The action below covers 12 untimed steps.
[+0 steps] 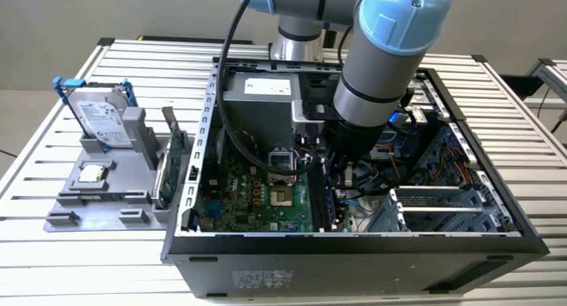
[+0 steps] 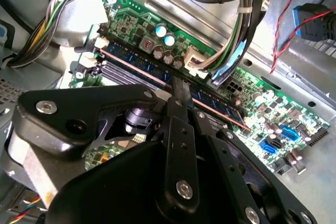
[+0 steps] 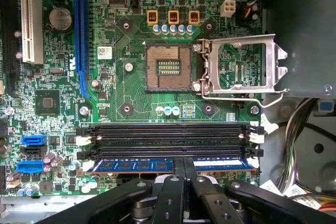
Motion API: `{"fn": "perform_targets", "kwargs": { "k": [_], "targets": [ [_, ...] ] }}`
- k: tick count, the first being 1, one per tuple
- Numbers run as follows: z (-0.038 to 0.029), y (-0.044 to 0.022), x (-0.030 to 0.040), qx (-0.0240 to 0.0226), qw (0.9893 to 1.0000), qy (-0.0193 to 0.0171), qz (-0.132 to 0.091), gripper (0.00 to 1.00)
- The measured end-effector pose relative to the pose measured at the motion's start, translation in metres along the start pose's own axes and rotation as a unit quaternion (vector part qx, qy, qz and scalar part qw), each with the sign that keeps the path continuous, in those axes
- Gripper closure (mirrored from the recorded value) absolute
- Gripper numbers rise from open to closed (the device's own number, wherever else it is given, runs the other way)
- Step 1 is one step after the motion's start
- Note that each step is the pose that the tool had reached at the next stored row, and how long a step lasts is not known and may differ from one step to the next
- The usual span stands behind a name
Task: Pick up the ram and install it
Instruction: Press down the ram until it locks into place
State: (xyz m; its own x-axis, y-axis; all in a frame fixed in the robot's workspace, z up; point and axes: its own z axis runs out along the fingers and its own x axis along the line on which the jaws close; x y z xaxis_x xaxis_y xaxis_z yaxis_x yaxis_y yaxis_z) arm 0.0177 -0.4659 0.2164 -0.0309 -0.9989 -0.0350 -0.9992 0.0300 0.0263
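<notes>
Inside the open computer case [image 1: 354,243], which lies on its side on the slatted surface [image 1: 133,266] so that the motherboard [image 3: 131,93] faces upward, the arm has its pincer [image 3: 184,174] lowered over the memory slots [image 3: 168,135]. Its fingers [image 2: 181,95] are pinched together on the ram [image 3: 136,164], a thin stick with a blue edge that sits along the slot nearest the pincer, parallel to the three empty black slots beside it. Gripping the stick at mid-length probably keeps it level, so both ends meet the slot together. In the second wrist view the ram [image 2: 136,61] lies along its slot, its top edge about level with the slot; whether it is fully seated I cannot tell. To the exterior view's left, a grey holder [image 1: 97,186] keeps a hard drive [image 1: 99,120] upright and a processor chip [image 1: 93,174] flat, within reach of the arm.
</notes>
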Motion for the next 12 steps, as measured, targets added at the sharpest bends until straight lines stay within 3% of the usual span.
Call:
{"fn": "perform_targets", "kwargs": {
  "k": [9,12],
  "targets": [
    [-0.0011,0.0000,-0.0002,-0.0001,1.0000,0.0006,0.000,1.00],
    [-0.0042,0.0002,-0.0002,0.0005,1.0000,-0.0021,0.000,1.00]
  ]
}}
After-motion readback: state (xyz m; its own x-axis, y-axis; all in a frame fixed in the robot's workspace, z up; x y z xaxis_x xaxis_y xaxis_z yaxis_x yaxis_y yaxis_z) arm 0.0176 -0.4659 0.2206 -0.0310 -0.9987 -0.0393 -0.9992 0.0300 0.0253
